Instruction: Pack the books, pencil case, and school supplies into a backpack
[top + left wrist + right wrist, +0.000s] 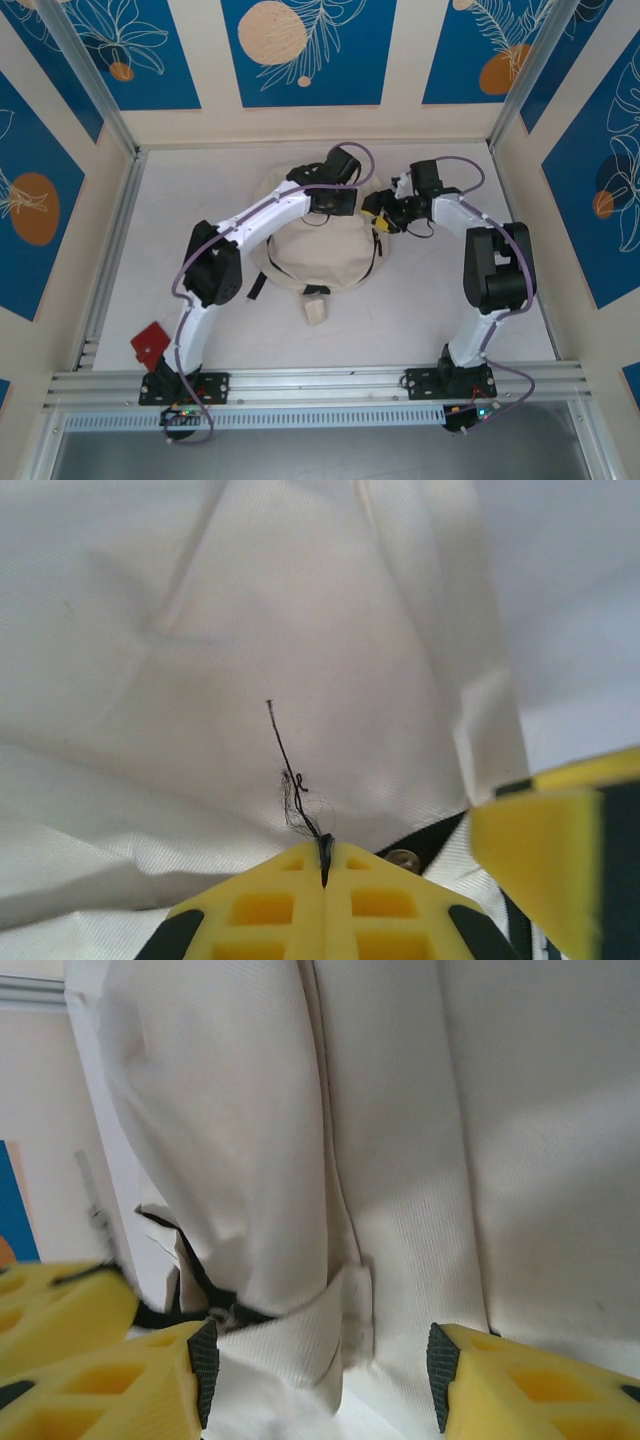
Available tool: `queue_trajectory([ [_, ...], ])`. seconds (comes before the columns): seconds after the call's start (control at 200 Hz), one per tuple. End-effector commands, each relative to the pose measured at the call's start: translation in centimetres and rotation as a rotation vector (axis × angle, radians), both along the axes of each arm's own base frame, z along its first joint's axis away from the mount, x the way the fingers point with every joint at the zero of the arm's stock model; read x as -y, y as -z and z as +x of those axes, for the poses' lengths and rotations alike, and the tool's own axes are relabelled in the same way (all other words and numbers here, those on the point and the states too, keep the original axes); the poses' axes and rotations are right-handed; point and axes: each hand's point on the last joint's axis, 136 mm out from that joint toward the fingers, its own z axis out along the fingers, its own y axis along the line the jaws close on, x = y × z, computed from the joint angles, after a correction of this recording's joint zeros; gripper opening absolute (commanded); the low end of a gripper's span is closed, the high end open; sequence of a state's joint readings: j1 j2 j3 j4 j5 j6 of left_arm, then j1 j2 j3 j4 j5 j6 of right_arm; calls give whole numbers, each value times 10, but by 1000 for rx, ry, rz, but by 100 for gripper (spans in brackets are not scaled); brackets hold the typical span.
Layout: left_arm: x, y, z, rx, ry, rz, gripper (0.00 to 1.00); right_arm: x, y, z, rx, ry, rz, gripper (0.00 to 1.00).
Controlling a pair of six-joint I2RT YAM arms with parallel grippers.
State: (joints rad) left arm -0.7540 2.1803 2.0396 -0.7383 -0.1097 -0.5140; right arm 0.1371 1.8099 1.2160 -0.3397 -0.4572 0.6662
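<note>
Two arms are reaching in over the backpack (318,255), which is lying in the middle of the table (450,300). From above I am seeing the left gripper (338,203) at the bag's far edge and the right gripper (384,217) just beside it, at the far right corner. I cannot tell from up here how either pair of fingers is standing.

On the left wrist camera, the left gripper (325,858) is pressing its fingers together and pinching a thin black thread (284,755) that is trailing out over the cream cloth. A black zip edge (432,837) is running just right of the tips. I am judging this to be the opening of the bag, and a thread is a poor handle. I am wanting a fresh bite on the zip pull or the trim itself, then a slow pull along the zip line.

On the right wrist camera, the right gripper (320,1365) is spread wide, with a fold of cloth (312,1332) sitting between the fingers. I am planning to close on that fold and hold it, so the pull is opening the zip rather than dragging the bag.
</note>
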Motion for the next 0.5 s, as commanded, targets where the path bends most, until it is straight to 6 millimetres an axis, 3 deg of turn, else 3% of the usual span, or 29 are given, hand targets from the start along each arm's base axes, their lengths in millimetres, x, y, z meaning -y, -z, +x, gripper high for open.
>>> queue_trajectory([
  [0.0,-8,-14,4,47,-9,-5,0,-15,-3,6,-11,-38,38,58],
  [0.085,-13,-12,3,48,-17,4,0,-20,0,9,-17,-50,39,55],
  [0.15,-16,-11,3,49,-19,10,0,-27,0,10,-19,-66,49,47],
  [0.295,-32,-6,2,55,-42,69,0,-28,8,12,-43,-61,8,12],
  [0.385,-55,-6,4,70,-80,127,0,-15,19,11,-63,-18,-79,3],
  [0.495,-96,-4,6,76,-143,191,0,1,31,9,-84,21,-178,1],
])
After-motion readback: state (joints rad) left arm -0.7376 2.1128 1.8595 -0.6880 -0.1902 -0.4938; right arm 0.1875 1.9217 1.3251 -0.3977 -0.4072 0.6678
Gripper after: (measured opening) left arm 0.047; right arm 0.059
